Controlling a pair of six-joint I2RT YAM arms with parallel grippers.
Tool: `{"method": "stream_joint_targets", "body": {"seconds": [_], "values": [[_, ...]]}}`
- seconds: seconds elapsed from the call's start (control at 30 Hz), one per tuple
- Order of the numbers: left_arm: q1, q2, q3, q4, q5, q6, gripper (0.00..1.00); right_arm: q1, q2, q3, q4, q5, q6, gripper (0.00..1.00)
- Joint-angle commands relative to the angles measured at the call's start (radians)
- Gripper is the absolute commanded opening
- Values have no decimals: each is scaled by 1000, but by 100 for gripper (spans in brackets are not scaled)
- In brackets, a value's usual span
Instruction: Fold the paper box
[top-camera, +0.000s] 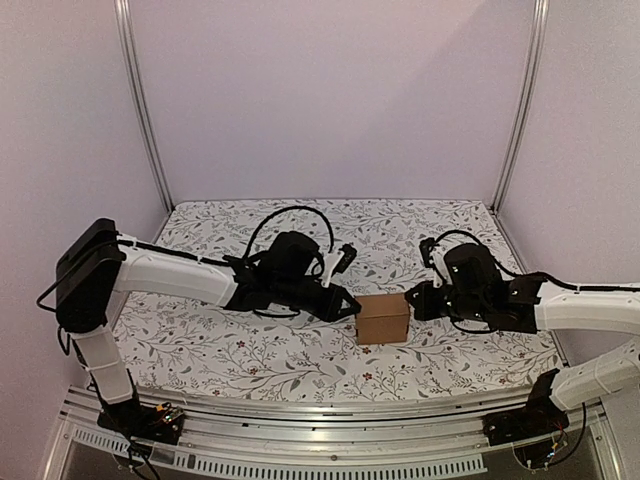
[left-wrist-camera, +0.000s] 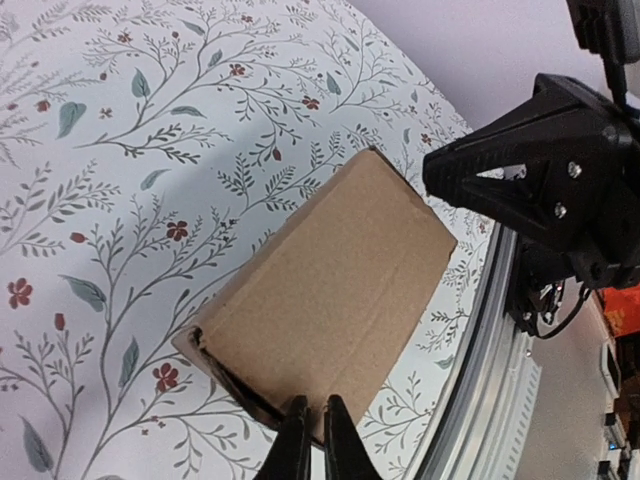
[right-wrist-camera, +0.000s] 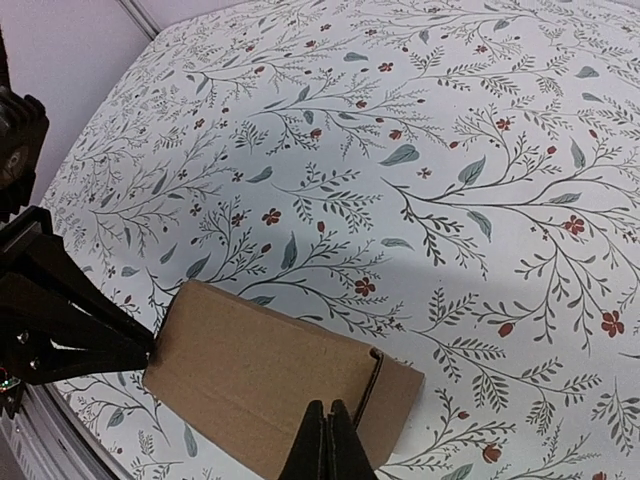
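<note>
The paper box (top-camera: 383, 318), smooth brown cardboard folded into a rectangular block, lies on the floral-printed surface (top-camera: 250, 360). The left tool (top-camera: 354, 308) and right tool (top-camera: 409, 299), both closed, touch its opposite ends.

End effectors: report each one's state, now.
Left end effector: closed, tip against the paper box.
Right end effector: closed, tip against its other end.

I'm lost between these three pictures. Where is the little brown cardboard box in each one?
Top external: paper box just below centre, slightly right.
Left wrist: paper box fills the middle, down to the bottom edge.
Right wrist: paper box low, left of centre, down to the bottom edge.
Shared landmark: the floral cloth beneath it.
</note>
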Motion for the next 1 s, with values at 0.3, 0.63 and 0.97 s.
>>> {"method": "stream_joint_targets", "body": {"seconds": [0.3,0.63,0.97], "values": [[12,-174,80,-256,-165,67,17,-4,-122,56,-224,117,-58,0],[41,2,246,-369,-215,85,7,-2,-149,-69,-288,38,57,0],[65,196,362,-345,-124,88,0,40,4,-128,-73,-102,231,0]]}}
